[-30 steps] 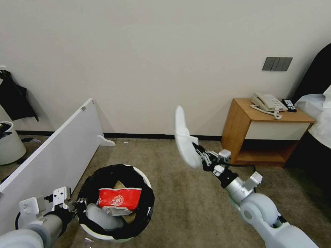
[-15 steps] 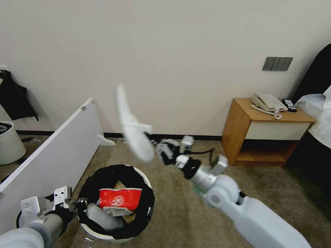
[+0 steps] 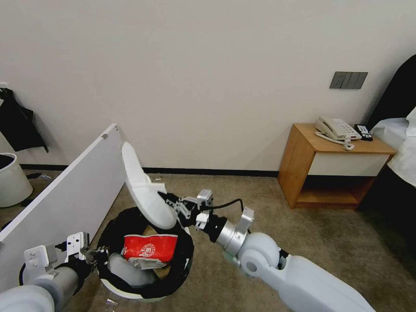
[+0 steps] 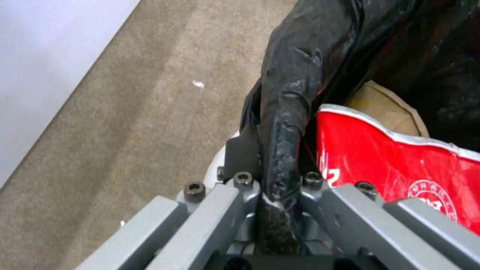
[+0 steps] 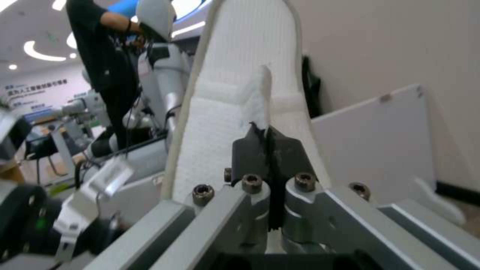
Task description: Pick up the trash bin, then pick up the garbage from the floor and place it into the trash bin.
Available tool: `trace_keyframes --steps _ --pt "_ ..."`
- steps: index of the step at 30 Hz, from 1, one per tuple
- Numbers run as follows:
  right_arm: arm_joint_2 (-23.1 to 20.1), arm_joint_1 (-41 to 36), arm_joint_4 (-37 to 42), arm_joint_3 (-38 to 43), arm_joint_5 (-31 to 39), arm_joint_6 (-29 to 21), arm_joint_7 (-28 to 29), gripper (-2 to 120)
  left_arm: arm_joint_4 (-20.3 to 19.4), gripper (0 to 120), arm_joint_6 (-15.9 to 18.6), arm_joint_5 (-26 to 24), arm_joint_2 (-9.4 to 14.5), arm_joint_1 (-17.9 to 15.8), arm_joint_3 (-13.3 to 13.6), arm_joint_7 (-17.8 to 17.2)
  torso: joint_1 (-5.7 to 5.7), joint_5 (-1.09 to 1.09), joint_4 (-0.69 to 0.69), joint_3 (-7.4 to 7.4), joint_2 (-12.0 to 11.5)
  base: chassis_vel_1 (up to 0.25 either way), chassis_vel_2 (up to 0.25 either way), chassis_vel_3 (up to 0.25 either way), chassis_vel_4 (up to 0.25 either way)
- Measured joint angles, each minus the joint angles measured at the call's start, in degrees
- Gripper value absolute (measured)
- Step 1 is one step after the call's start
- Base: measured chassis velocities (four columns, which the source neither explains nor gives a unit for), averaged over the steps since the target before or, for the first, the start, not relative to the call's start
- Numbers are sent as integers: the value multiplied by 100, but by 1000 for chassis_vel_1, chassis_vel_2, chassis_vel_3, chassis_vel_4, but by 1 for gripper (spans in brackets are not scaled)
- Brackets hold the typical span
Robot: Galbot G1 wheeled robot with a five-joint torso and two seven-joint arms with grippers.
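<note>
White slipper [image 3: 145, 190] sticks up tall from the right gripper [image 3: 173, 207], clenched on its strap just above the trash bin [image 3: 173, 277]; being so long, it could catch the far rim and tip out onto the carpet. The left gripper [image 4: 280, 187] grips the bin's black-bagged left rim.

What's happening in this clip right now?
The left gripper is shut on the black-bag-lined rim of the trash bin, holding it. The right gripper is shut on a white slipper, held over the bin's far rim. A red-white carton and brown paper already lie inside.
</note>
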Motion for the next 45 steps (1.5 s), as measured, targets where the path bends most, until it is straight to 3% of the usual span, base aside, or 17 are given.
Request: trace_keyframes --steps 19,45 --pt "137 3 -244 -953 -101 -320 294 0 -112 1 0 7 -26 80 -40 -5 0 0 0 0 0 0 0 0 0" --pt "-52 14 -71 -996 -283 -449 445 0 -155 1 4 14 4 125 -103 -8 0 1 1 0 0 0 0 0 0"
